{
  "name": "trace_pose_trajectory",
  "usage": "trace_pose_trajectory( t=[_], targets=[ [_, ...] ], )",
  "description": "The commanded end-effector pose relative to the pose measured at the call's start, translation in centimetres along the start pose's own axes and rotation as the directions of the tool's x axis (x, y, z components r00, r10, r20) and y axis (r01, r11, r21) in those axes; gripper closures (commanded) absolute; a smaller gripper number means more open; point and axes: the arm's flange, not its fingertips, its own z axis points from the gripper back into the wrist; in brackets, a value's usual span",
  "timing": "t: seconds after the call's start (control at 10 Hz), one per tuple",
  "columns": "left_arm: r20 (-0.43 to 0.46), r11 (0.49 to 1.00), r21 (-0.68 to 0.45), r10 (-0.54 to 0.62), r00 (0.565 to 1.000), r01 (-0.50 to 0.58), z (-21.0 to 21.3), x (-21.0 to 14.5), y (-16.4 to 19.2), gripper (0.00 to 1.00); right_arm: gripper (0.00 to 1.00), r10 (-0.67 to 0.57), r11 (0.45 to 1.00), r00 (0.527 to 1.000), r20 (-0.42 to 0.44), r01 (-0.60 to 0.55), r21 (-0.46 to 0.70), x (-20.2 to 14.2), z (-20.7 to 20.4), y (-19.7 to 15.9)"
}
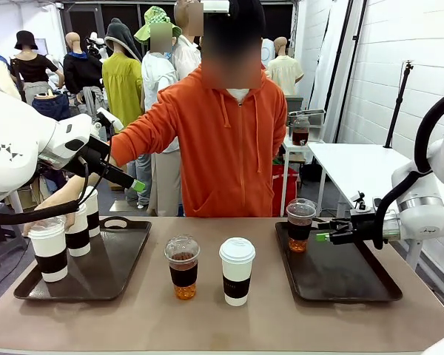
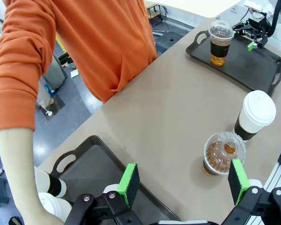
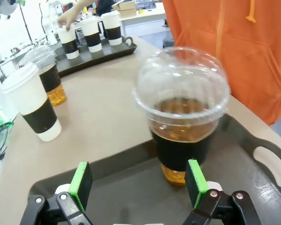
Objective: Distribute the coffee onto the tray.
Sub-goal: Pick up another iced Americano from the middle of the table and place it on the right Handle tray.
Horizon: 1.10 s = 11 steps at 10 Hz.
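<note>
Jaws wide apart on both. Just ahead of the right gripper, at its 1 o'clock, stands a dome-lidded cup of brown liquid, on the right tray, 10 o'clock corner. The left gripper hangs empty over the table. A second dome-lidded cup and a white sleeved paper cup stand mid-table, side by side. Three more paper cups line the left tray at its 9 o'clock side. The person's hand is at the nearest lid.
</note>
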Motion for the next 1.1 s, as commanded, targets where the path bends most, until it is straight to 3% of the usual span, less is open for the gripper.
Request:
trace_pose_trajectory(
  t=[0.0,0.4,1.0],
  targets=[
    [0.001,1.000,-0.011,0.005,1.000,-0.005,0.0,-0.1,0.1,0.00,0.00,-0.016,1.000,0.999,-0.040,0.017,0.017,0.6,-0.5,2.7],
    [0.001,1.000,-0.011,0.005,1.000,-0.005,0.0,-0.1,0.1,0.00,0.00,0.029,0.996,0.999,-0.045,-0.025,0.082,0.9,-1.2,7.2],
    [0.001,1.000,-0.011,0.005,1.000,-0.005,0.0,-0.1,0.1,0.00,0.00,0.111,0.984,0.994,-0.004,-0.110,0.137,0.3,-3.9,9.7]
  ],
)
